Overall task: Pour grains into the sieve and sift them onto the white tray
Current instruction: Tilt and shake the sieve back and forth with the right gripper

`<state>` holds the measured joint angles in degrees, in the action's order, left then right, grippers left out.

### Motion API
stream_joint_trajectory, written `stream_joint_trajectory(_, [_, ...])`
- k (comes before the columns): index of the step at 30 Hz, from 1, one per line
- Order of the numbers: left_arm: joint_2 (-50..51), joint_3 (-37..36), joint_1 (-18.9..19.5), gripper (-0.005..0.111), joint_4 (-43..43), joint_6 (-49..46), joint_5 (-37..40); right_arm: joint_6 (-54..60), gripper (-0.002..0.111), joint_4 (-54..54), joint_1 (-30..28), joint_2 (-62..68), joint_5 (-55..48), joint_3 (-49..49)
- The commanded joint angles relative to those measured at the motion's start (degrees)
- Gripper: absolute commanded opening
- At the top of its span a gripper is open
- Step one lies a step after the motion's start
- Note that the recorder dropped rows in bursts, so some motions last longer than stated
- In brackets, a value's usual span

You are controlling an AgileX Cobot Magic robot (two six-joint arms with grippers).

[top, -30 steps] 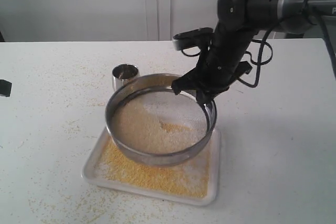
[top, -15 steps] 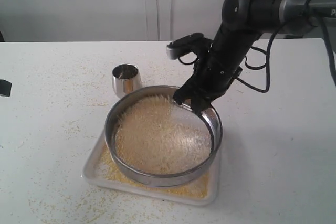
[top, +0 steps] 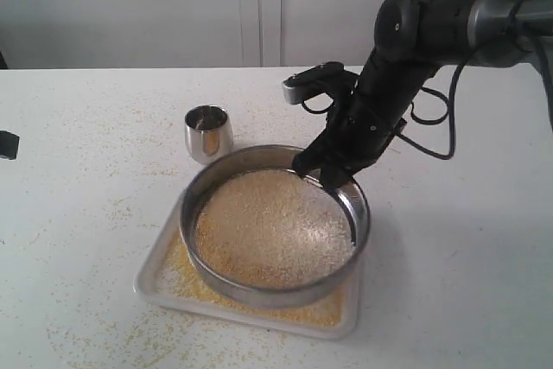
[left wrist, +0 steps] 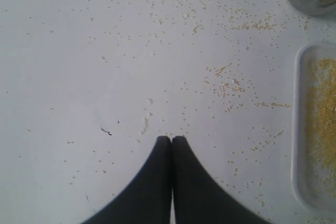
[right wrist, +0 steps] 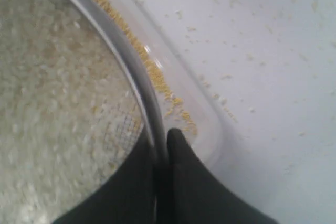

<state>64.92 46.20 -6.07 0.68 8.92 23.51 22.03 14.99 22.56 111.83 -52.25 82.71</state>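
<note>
Clamped on the far rim of the sieve (top: 268, 293), the right pincer (top: 322, 175) could fling grains (top: 268, 229) past the tray (top: 149, 283) if jolted.

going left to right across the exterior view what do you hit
steel cup → sieve → right gripper, clamped on the sieve's rim

A bare robot lab: plain white tabletop (top: 78, 213) beneath the right gripper (top: 320, 174), blank white panelled wall (top: 130, 6) behind.

White table (top: 78, 213) — pale panelled wall (top: 130, 6)
</note>
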Motion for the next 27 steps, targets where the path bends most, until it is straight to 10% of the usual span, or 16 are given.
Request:
stream_joint_trajectory(1, [-0.38, -0.47, 0.2, 0.0, -0.28, 0.02, 0.15, -8.38, 0.0, 10.29, 0.06, -0.9, 7.54, -1.26])
stream_joint_trajectory(3, [-0.38, -0.47, 0.2, 0.0, -0.28, 0.02, 0.15, 16.25, 0.0, 5.25, 1.09, -1.11, -0.69, -0.98])
stream_joint_trajectory(5, [-0.38, -0.47, 0.2, 0.0, -0.28, 0.02, 0.15, -26.45, 0.0, -5.73, -1.05, -1.11, 9.12, -1.63])
stream_joint_trajectory(8, [-0.38, -0.47, 0.2, 0.0, -0.28, 0.02, 0.15, 10.62, 0.0, 2.89, 0.59, -1.11, 2.13, -1.65])
stream_joint_trajectory(10, [-0.38, -0.47, 0.2, 0.0, -0.18, 0.02, 0.16, -20.95, 0.0, 1.62, -0.98, -1.11, 10.68, -2.38])
stream_joint_trajectory(14, [-0.38, -0.47, 0.2, 0.0, -0.18, 0.02, 0.16, 15.05, 0.0, 7.34, 1.35, -1.34, 3.63, -2.67])
stream_joint_trajectory(17, [-0.38, -0.47, 0.2, 0.0, -0.18, 0.02, 0.04, -25.32, 0.0, -4.59, -0.17, -1.45, 12.81, -3.74])
stream_joint_trajectory(20, [-0.38, -0.47, 0.2, 0.0, -0.18, 0.02, 0.04, 10.58, 0.0, 5.79, 1.49, -1.45, 2.91, -3.81])
stream_joint_trajectory(23, [-0.38, -0.47, 0.2, 0.0, -0.18, 0.02, 0.04, -22.4, 0.0, 0.54, -0.64, -1.45, 9.71, -4.14])
stream_joint_trajectory(26, [-0.38, -0.47, 0.2, 0.0, -0.18, 0.02, 0.04, 12.12, 0.0, 9.1, 1.95, -1.63, 0.2, -3.26])
stream_joint_trajectory(27, [-0.38, -0.47, 0.2, 0.0, -0.18, 0.02, 0.04, -1.06, 0.0, 0.17, 1.59, -2.35, 4.79, -3.38])
